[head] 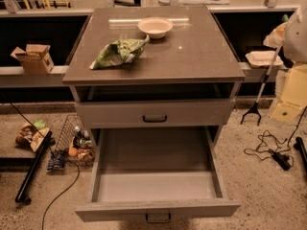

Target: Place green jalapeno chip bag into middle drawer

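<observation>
Claw: cannot be made out anywhere in the frame. The pale blurred shape at the right edge is part of the arm, but I cannot tell how far the claw is open or whether it holds anything.
Green jalapeno chip bag: lies crumpled on the tabletop, left of centre, its upper end just beside the cream bowl; not yet lifted.
Middle drawer: pulled well out below the shut upper drawer, its grey floor in plain view.
Step in hand: reaching for the bag, I judge. Pinch a raised fold from above, away from the bowl. Foil slips, so grip firmly, then carry it forward past the tabletop edge before lowering.
Tabletop: smooth, brown-grey, slightly glossy.
Room: speckled floor with loose cables, a wire basket, and a cardboard box on the left ledge.
</observation>
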Robot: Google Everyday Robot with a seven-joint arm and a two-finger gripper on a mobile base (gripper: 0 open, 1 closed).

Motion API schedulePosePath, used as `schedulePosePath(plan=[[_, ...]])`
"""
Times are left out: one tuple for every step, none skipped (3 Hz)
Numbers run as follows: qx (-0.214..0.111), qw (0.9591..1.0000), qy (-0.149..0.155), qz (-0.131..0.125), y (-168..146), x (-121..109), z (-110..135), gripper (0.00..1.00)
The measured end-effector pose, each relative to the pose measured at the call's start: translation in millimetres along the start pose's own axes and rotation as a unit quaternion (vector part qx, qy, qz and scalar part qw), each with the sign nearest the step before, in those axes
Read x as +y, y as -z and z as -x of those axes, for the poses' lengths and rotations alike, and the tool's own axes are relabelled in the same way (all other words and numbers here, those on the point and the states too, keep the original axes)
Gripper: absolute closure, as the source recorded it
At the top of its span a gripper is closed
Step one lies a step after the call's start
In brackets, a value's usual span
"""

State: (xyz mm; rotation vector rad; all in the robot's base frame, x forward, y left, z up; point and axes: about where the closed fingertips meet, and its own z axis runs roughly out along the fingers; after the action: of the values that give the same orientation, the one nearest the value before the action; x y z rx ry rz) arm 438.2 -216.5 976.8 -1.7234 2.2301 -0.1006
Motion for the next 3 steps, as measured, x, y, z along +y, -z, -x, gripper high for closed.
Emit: schedulePosePath(plan=[[-0.001,1.0000,0.000,-0.001,0,-1,1,0.00],[-0.032,0.9994,0.005,-0.010,-12,-24,27,0.00],[-0.083,0.9963,-0.006,-0.019,-34,-62,74,0.00]])
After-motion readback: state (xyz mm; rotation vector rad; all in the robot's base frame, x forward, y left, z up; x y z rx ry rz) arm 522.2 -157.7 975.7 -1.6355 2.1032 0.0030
